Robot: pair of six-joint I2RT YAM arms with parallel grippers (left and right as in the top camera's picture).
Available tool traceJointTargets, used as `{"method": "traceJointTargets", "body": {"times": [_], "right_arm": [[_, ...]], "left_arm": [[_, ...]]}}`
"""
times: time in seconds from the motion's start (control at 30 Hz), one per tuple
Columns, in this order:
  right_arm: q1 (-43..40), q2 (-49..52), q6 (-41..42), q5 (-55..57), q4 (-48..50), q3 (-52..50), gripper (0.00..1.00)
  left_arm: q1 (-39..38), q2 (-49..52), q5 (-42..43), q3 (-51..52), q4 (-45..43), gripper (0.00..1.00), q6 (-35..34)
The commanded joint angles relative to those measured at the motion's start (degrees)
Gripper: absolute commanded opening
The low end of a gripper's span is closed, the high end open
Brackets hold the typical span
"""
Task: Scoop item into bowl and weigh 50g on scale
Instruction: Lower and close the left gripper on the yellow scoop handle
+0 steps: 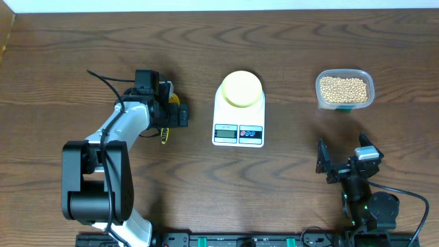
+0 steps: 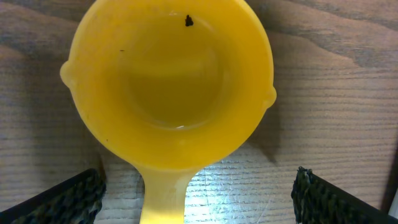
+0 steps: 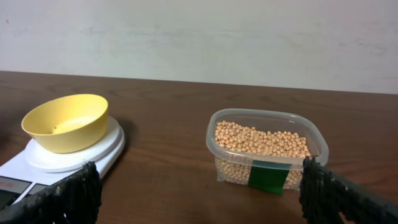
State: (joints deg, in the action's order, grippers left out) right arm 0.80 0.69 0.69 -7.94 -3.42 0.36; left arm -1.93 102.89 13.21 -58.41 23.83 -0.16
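The left gripper (image 1: 170,113), wide open, hangs straight over the yellow scoop (image 2: 174,81), whose handle runs back between its fingers (image 2: 62,199). The beans (image 3: 261,140) sit in the tub (image 3: 214,146) nearer the open right gripper (image 1: 343,156). The bowl (image 3: 65,121) is on the scale (image 1: 223,113).

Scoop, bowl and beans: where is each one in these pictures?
scoop (image 2: 171,93), left wrist view, inside of its cup.
bowl (image 3: 67,137), right wrist view, on its outer wall.
beans (image 3: 261,140), right wrist view, top of the heap.

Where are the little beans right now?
Overhead, the beans sit in the clear tub on the right side of the table, right of the scale holding the bowl.
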Motion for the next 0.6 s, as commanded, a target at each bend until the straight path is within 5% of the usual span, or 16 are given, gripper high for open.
{"method": "traceJointTargets", "body": {"times": [0.0,0.57], "right_arm": [[-0.26,-0.31,0.55,0.09,-0.22,-0.04,0.99],[-0.26,-0.31,0.55,0.09,-0.22,-0.04,0.99]], "left_arm": [[0.24,0.83,0.28,0.87,-0.44,0.98,0.33],[0.24,0.85,0.28,2.89,-4.50,0.78,0.28]]}}
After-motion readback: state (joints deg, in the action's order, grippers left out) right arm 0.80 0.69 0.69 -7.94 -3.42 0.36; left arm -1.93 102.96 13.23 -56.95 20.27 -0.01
